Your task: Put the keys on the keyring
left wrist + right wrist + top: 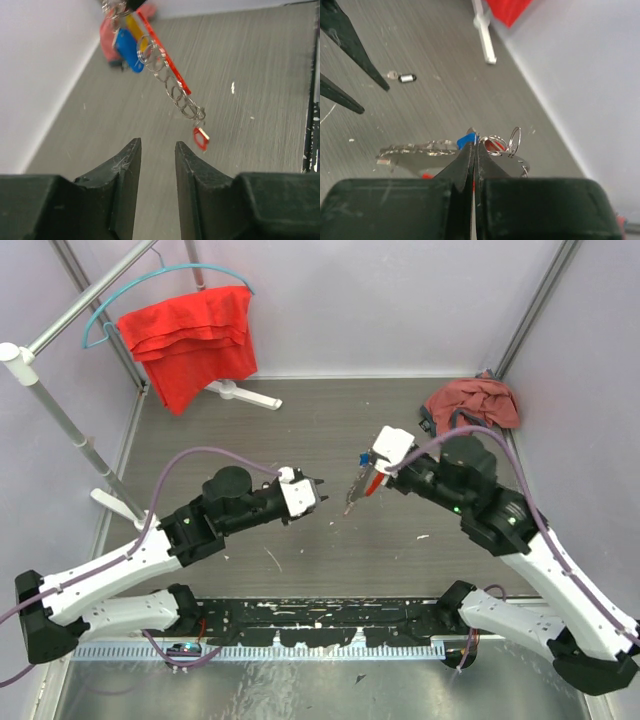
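Note:
My right gripper [372,478] hangs above the table's middle, shut on the keyring [358,490]. Its long red-orange tag [165,55] and silvery chain [176,92] slant down toward the table. A blue-headed key [129,50] and a yellow one [134,27] hang by the rings, and a small red-headed key [201,139] dangles at the chain's lower end. In the right wrist view the blue key [466,140] and wire rings [507,142] show just past the shut right gripper [475,146]. My left gripper [157,145] is open and empty, just short of the red key.
A small black oblong object [407,78] lies on the table beyond the left fingers [350,55]. A red cloth [190,335] hangs on a hanger at the back left, above a white stand foot [245,393]. A crumpled reddish cloth [475,400] lies back right.

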Robot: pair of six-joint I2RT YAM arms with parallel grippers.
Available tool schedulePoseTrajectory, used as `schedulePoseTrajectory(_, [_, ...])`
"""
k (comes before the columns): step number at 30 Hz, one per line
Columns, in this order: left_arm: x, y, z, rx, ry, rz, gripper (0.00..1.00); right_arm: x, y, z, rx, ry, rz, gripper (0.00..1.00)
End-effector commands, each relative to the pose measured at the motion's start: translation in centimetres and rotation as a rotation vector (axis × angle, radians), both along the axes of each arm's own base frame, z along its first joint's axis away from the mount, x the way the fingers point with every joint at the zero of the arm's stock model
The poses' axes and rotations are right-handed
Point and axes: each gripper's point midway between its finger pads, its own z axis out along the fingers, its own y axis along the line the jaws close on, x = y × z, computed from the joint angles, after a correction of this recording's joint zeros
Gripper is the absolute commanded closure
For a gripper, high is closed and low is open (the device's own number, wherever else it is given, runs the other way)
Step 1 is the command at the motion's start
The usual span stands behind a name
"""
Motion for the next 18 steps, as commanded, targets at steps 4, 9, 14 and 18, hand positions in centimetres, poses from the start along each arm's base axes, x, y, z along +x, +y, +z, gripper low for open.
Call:
schedulePoseTrajectory(4, [5.9, 4.5, -6.4, 0.083, 0.37, 0.567, 0.58, 2.0, 0.7, -2.5, 0.072, 0.11, -0.107, 0.99])
schedulePoseTrajectory(9, [7.6, 7.1, -10.9, 0.175, 0.666, 0.706, 0.48, 2.6, 1.0, -4.6, 0.035, 0.15, -0.12, 0.99])
schedulePoseTrajectory(14, [10.3, 11.0, -15.5, 0.107, 1.043, 0.846, 0.54, 2.8, 0.8, -5.9, 0.033, 0.196, -0.149, 0.99])
schedulePoseTrajectory(18, [11.7, 13.8, -18.7, 0.146, 1.142, 0.952, 0.45, 2.2, 1.5, -6.9, 0.036, 0.238, -0.111, 0.99])
